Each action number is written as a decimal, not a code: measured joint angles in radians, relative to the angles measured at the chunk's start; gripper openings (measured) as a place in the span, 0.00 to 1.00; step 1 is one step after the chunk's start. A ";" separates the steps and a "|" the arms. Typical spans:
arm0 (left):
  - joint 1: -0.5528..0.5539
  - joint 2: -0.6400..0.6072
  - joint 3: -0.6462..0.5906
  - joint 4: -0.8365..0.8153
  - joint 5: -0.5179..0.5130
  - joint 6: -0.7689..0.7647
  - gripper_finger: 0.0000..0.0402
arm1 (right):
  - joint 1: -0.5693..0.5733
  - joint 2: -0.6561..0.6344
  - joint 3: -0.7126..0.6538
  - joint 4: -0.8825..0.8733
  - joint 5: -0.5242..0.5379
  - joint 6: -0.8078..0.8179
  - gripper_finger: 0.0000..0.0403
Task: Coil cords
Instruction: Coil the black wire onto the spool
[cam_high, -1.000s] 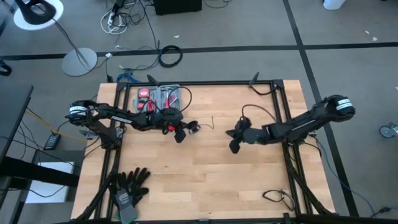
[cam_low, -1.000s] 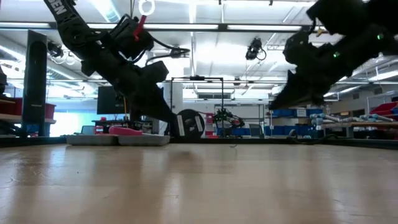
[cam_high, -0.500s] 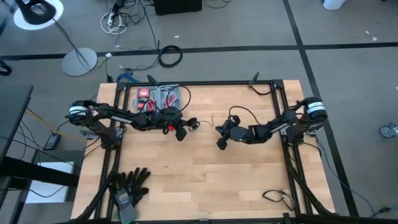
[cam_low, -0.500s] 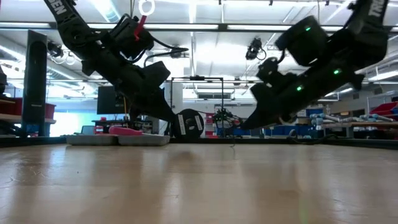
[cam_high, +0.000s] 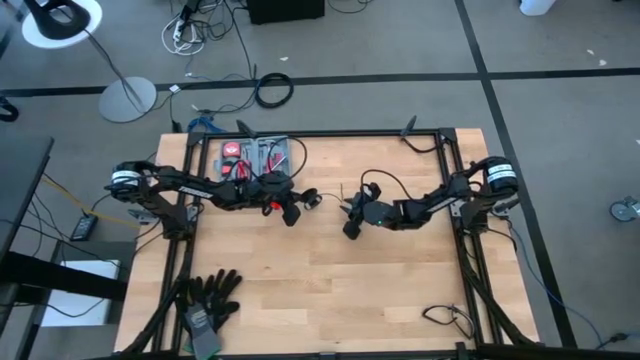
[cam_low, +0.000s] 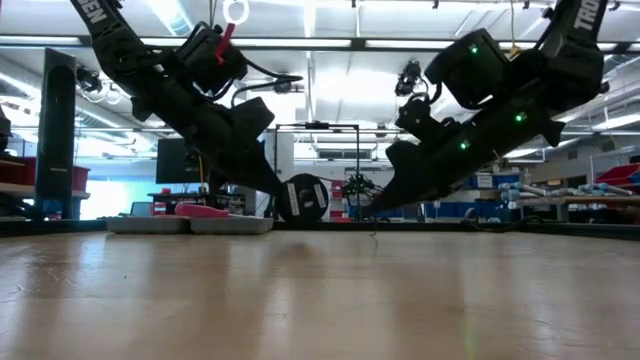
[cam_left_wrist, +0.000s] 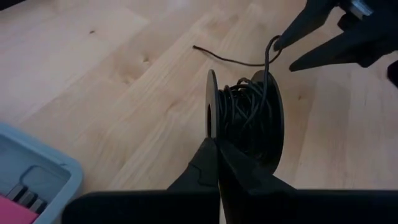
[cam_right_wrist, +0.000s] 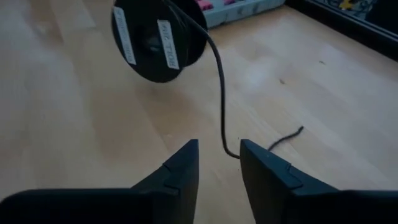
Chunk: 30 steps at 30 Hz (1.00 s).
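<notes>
Spool (cam_left_wrist: 245, 121) rim clenched in left gripper (cam_left_wrist: 217, 152), cord (cam_right_wrist: 219, 81) end between released right gripper (cam_right_wrist: 219, 163), contact unclear.

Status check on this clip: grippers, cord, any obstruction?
Left gripper shut on spool rim, held above table. Right gripper open, straddling the cord, not clamped. Cord's loose end on wood; nothing in the way.

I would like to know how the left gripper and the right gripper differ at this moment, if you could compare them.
The left gripper is shut on the spool's flange, while the right gripper is open. The left gripper holds the spool above the table; the right gripper grips nothing, its fingers either side of the wire trailing off the spool. Both are dark and two-fingered, and face each other.
</notes>
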 joint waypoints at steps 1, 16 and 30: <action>0.000 0.000 0.000 0.002 0.000 0.000 0.00 | -0.003 0.000 0.000 -0.006 0.000 0.000 0.29; 0.000 0.000 0.000 0.049 0.014 0.002 0.00 | -0.047 0.001 0.000 -0.001 -0.034 -0.002 0.24; 0.000 0.000 0.000 0.082 0.025 -0.003 0.00 | -0.058 0.001 -0.001 -0.006 -0.056 0.030 0.01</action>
